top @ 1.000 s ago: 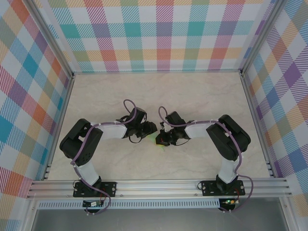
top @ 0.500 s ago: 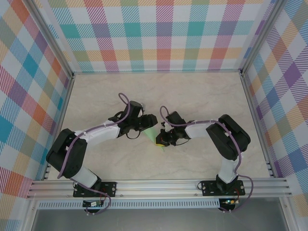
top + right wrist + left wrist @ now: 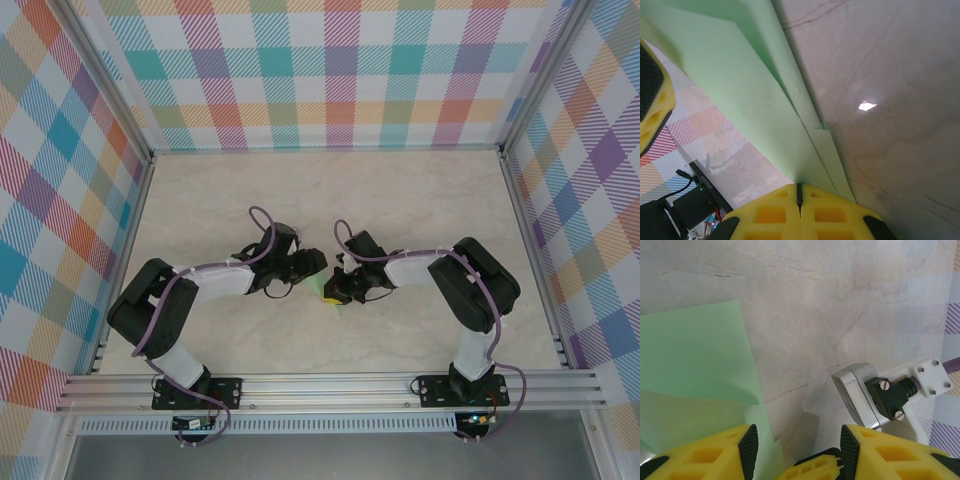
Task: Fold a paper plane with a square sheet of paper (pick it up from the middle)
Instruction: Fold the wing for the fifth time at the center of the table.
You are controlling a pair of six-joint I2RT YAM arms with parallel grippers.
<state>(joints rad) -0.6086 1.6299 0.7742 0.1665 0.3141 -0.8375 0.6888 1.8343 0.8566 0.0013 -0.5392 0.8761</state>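
Top external, centre frame: my left gripper (image 3: 312,266) has dropped back slightly from half a second ago, jaws half open beside the paper. Just right, the paper plane (image 3: 326,292) shows less green, pinched tight in my right gripper (image 3: 340,291).

Left pincer (image 3: 795,446) parted; right pincer (image 3: 799,187) clamped tight; both arms bent inward.

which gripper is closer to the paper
Right. The right gripper is shut on the paper; the left gripper is open just beside its edge, not clamping it.
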